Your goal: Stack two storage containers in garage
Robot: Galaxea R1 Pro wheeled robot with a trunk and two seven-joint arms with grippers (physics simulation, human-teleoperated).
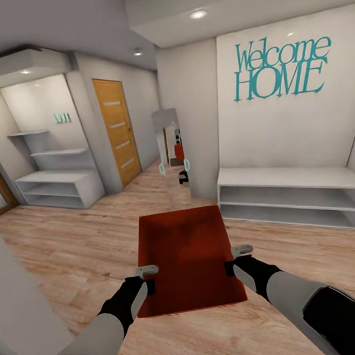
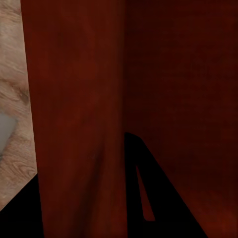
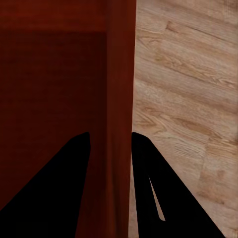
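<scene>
I have both sets of jaws closed on the side walls of one red box (image 1: 186,258), each with a finger inside and a finger outside the wall. The left gripper (image 1: 149,279) pinches the box's left wall, the right gripper (image 1: 234,261) its right wall. In the right wrist view the wall (image 3: 119,99) runs straight between my two dark fingers (image 3: 148,188). The box sits level between my arms, raised over the light plank floor (image 1: 81,253). Ahead stands a white wall lettered "Welcome HOME" (image 1: 280,67) above a low white shelf bench (image 1: 292,189). To the left are a wooden door (image 1: 118,130) and more white shelves (image 1: 59,177).
</scene>
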